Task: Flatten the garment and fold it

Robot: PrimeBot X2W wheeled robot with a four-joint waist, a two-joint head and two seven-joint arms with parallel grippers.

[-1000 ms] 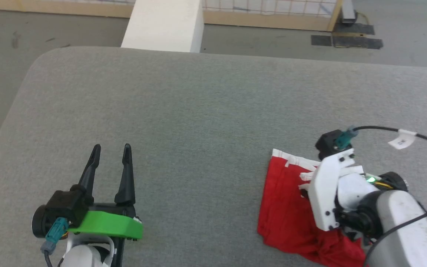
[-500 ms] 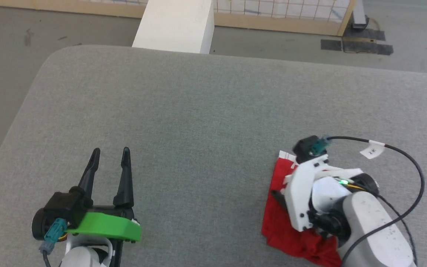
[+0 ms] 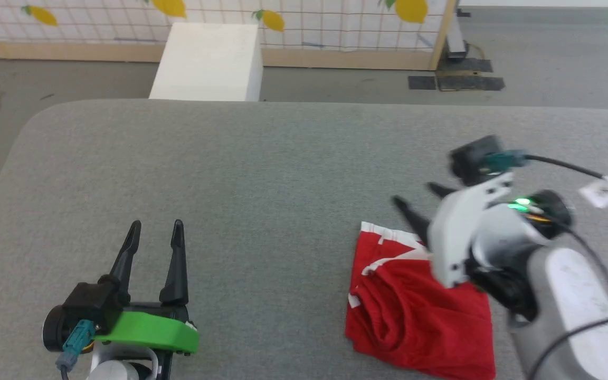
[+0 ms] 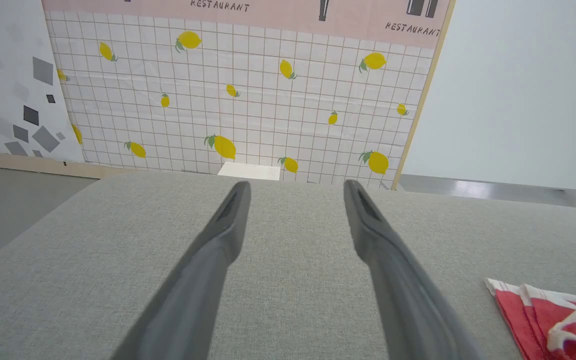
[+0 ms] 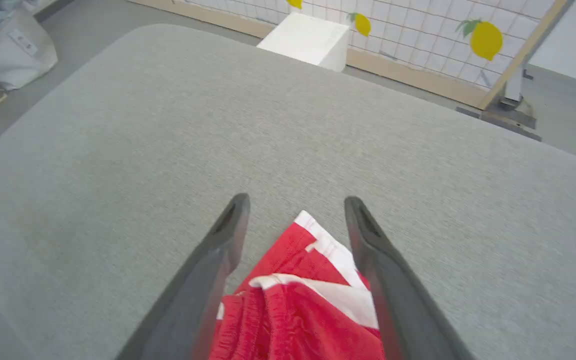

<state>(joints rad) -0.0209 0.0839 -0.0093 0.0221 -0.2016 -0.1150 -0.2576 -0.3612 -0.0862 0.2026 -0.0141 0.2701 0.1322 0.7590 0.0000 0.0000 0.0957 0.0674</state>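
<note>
Risen off the rumpled red garment [image 3: 415, 316], right claw [image 3: 415, 193] gapes apart; left claw [image 3: 156, 226] likewise.

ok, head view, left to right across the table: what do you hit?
left gripper → bare stretch of table → garment. The right gripper, open, hangs over the garment's far end, so it has no clear place in the order.

Staged test lab: printed lemon-tile "RESTAURANT" backdrop [image 4: 268, 115] on wooden frame [image 4: 420, 100], bare grey floor [image 3: 72, 74], padded table [image 3: 283, 158].
</note>
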